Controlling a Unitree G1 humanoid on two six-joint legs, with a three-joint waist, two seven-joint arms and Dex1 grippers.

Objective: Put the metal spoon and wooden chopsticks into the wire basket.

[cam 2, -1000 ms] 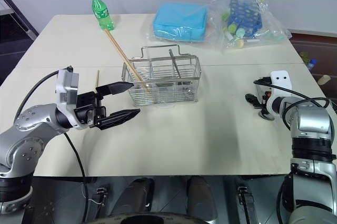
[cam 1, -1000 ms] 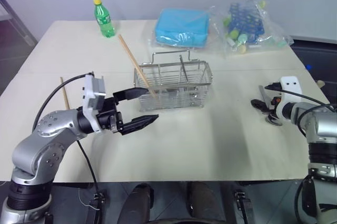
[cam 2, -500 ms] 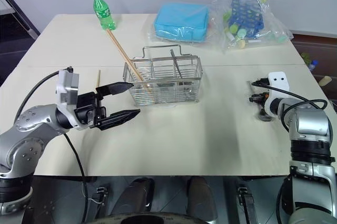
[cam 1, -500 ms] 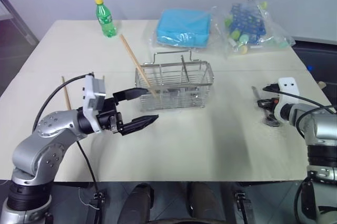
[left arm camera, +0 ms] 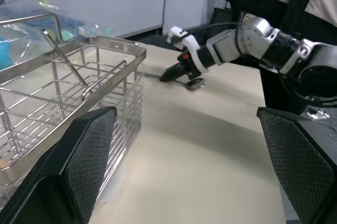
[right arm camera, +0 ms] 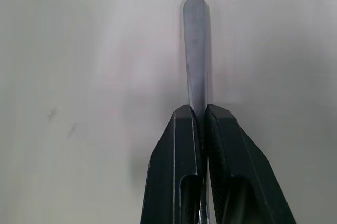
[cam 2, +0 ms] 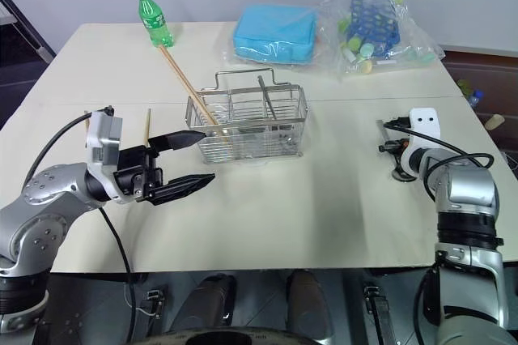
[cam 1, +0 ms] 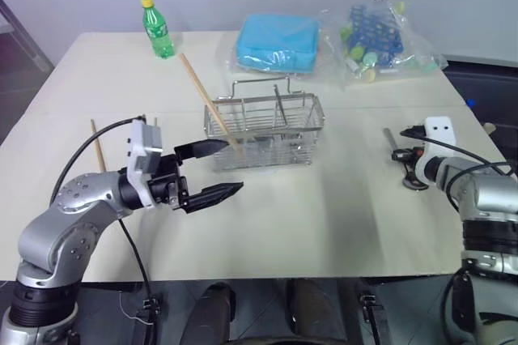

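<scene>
Right gripper [right arm camera: 199, 116] pinched shut on metal spoon [right arm camera: 195, 50] handle. Slim, stiff, slick; likely to swivel. Left gripper [cam 1: 212, 168] wide open, empty.

Bare table [cam 1: 340, 199] between wire basket [cam 1: 263, 130] and right pincer [cam 1: 402, 153]; passage free.

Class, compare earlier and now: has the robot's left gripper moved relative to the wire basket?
No. The left gripper stays open beside the wire basket.
</scene>
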